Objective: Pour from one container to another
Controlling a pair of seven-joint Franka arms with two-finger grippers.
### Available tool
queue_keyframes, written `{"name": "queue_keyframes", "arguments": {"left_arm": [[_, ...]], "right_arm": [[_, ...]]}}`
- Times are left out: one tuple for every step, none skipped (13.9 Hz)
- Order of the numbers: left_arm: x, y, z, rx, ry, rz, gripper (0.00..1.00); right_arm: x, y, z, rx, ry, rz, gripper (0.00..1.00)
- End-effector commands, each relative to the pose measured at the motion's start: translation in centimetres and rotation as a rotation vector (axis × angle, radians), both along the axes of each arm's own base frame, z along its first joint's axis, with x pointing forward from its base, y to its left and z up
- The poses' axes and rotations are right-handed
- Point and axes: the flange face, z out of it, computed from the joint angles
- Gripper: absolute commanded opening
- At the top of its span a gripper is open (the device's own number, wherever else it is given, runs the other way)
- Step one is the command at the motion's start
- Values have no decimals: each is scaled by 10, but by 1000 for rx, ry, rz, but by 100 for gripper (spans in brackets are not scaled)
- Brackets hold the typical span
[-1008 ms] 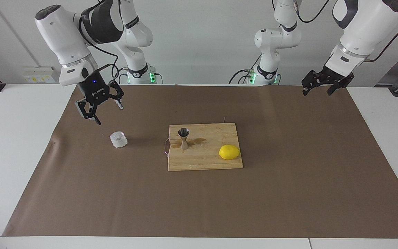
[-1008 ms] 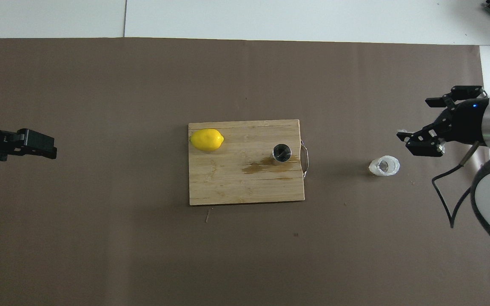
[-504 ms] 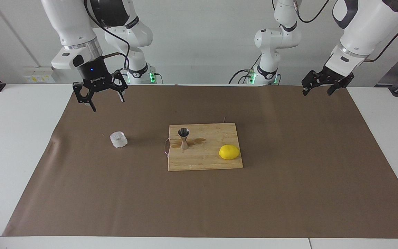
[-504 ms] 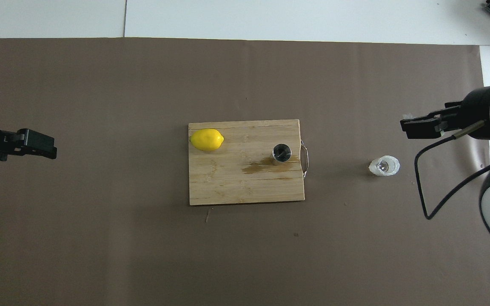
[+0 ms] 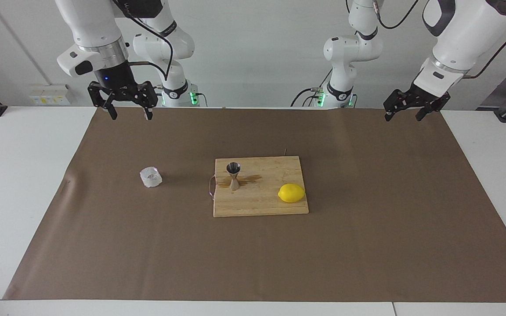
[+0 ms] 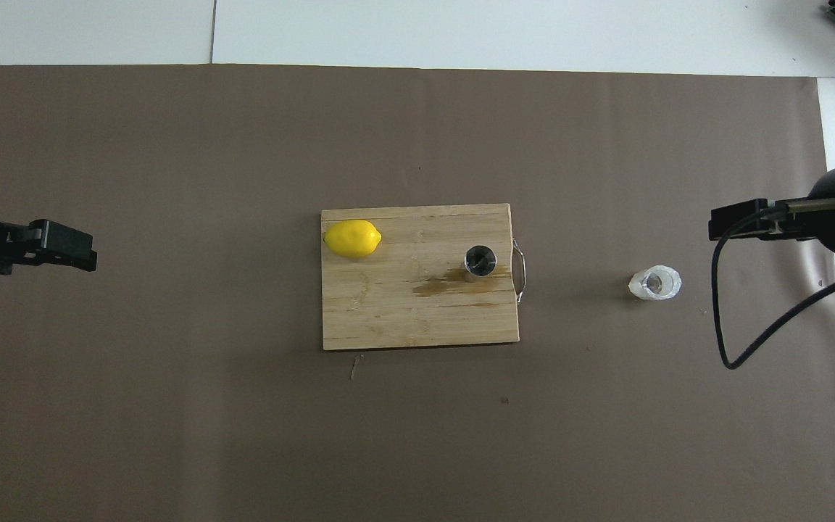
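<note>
Lab: robot arms, papered table

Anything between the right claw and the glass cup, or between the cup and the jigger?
Nothing visible. The right claw, open, hangs over bare brown mat near the robots' edge. The glass cup stands alone on the mat; only mat and the cutting board edge with its wire handle separate it from the jigger.

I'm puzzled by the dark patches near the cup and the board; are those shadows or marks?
Facing view: a soft shadow trails from the glass toward the board. Overhead view: the same dim patch lies between them, while the brown streak beside the jigger is a stain on the wood.
</note>
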Motion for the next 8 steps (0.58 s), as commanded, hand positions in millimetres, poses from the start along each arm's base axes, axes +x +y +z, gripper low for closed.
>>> {"name": "queue_keyframes", "arguments": {"left_arm": [[-7,2,2,1,5,9,100],[-7,2,3,1,2,9,100],[-7,2,3,1,2,9,100],[-7,2,2,1,4,9,100],[-7,2,2,1,4,9,100],[-7,2,3,1,2,9,100],[-7,2,2,1,4,9,100],[-7,2,2,1,4,9,100]], "right_arm": [[-6,-13,-13,-23,31,-42,100],[-5,-14,-13,-23,29,-45,100],[-3,-13,-13,-17,22,-41,100],[-2,-13,-14,-13,24,-42,100],[-2,-14,-15,-13,35,-42,100],[0,-14,-14,-12,33,-42,100],[1,-12,-13,-16,31,-39,100],[4,-11,-12,-20,33,-38,100]]}}
